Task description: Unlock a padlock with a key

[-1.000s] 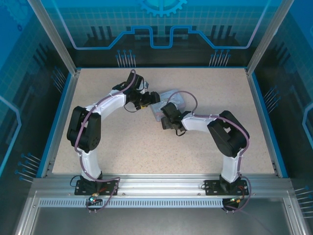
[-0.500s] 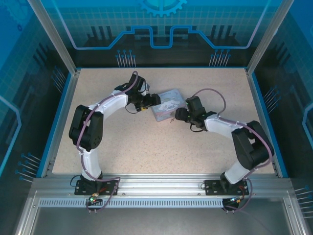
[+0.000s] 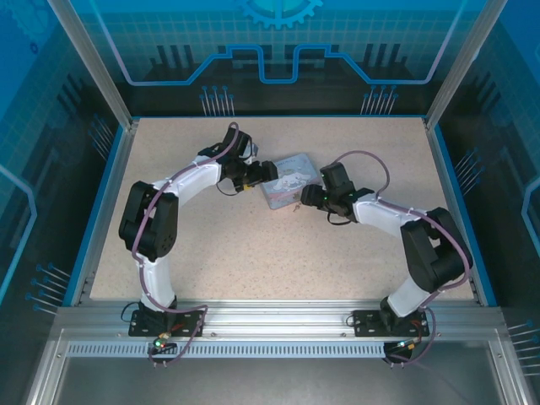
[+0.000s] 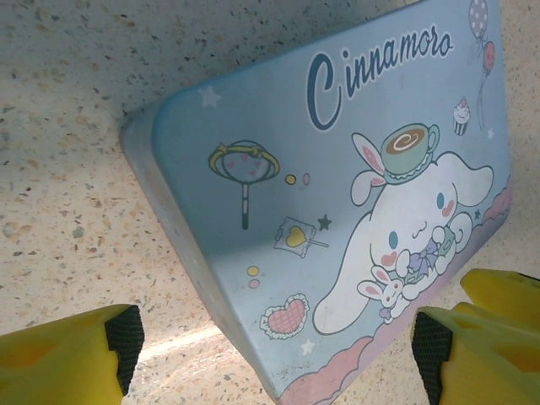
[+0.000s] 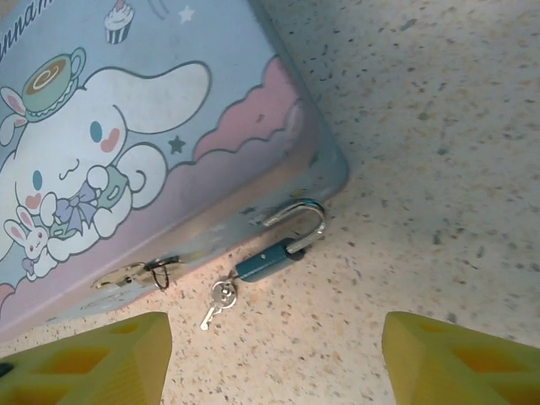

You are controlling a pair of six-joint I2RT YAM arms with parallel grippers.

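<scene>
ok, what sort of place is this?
Probably a lab robot cell: silver aluminium-profile frame, blue printed wall panels, and white-and-black robot arms bolted beside a speckled beige tabletop.

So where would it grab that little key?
Probably the key by its round head, from straight above: it lies flat on the table beside the padlock, with the tin close behind, so sideways fingers would likely hit something.
</scene>
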